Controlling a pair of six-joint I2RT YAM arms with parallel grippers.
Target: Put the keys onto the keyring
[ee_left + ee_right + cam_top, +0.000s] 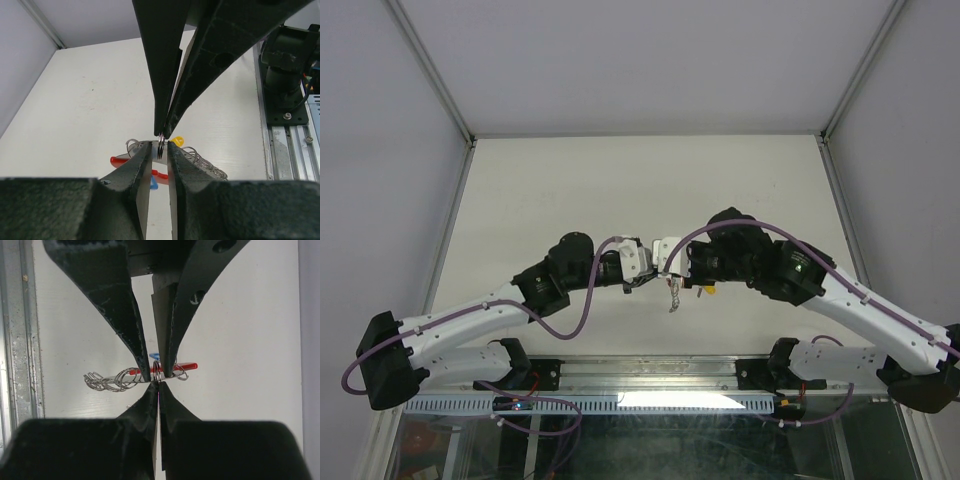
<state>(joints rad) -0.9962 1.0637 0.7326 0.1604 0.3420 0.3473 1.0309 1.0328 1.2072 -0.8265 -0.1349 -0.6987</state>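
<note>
Left arm and right arm reached inward over table, elbows bowed outward, tips meeting nose to nose.
Right gripper pressed together, pinching silvery ring of keyring.
Left gripper narrowly parted, one finger each side of same ring; grip on it could not be told.
Red tab stuck out to one side of pinch, chain trailed to other.
Yellow key sat just beside right gripper's tips.
Blue key showed under left fingers.
Whether keys were threaded: could not tell.
</note>
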